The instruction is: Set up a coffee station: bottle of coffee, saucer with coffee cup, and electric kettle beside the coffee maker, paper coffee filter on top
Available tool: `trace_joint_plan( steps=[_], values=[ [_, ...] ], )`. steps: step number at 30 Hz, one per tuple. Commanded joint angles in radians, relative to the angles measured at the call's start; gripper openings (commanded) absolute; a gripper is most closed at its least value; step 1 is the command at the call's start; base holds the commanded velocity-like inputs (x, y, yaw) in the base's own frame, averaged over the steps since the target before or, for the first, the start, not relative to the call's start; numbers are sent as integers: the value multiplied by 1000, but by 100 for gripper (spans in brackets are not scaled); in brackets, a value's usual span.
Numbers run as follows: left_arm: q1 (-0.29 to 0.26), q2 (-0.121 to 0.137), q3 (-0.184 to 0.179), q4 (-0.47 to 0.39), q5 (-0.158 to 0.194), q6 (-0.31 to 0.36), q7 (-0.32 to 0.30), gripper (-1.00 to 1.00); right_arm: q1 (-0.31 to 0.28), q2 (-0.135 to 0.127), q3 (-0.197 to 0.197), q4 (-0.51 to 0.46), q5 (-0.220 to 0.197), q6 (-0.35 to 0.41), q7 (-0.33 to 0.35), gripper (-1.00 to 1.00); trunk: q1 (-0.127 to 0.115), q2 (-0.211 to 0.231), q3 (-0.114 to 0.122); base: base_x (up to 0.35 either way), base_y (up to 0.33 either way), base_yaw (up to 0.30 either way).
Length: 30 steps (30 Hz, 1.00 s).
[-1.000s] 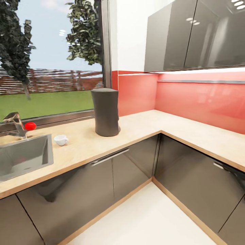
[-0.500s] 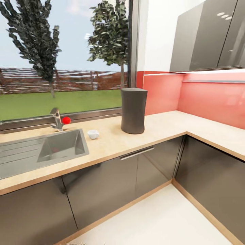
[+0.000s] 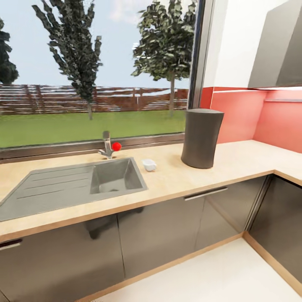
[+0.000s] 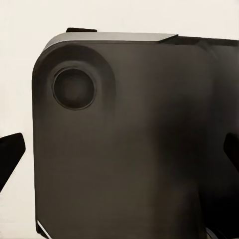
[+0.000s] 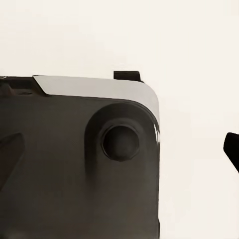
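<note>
My head view takes in an L-shaped kitchen: a pale wood-toned countertop [image 3: 176,184] runs along a wide window [image 3: 96,71] and turns the corner at the right under a red backsplash [image 3: 251,117]. Dark grey cabinet fronts [image 3: 167,235] sit below the top, a grey wall cabinet [image 3: 281,46] hangs above the corner, and the floor [image 3: 218,277] is off-white. Set into the counter is a grey sink [image 3: 115,176] with a ribbed drainboard, its faucet [image 3: 107,144] carrying a red knob. The tall dark cylinder — the coffee maker [image 3: 201,137] — stands upright on the countertop near the window's right edge. The white coffee cup [image 3: 149,165] rests on the counter between sink and coffee maker, apart from both. No lettering or brand is legible on anything.

My wrist views show dark robot housing [image 4: 129,144] over pale floor; black fingertips [image 4: 9,154] — and [image 5: 232,149] — sit at opposite margins, so both pincers stand wide, holding nothing.
</note>
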Motion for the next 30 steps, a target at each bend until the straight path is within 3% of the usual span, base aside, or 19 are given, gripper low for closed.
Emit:
trace_joint_plan(
  steps=[1,20,30],
  values=[
    [0,0,6,-2,1,-1,0,100,-1,0,0,1,1,-4,-2,100,0,-1,-1,87,291,279],
    [0,0,6,-2,1,-1,0,100,-1,0,0,1,1,-4,-2,100,0,-1,-1,124,306,278],
    [0,1,7,-22,1,0,-1,100,-1,-1,-2,2,-1,-5,-3,100,0,-1,-1,62,329,38]
  ],
)
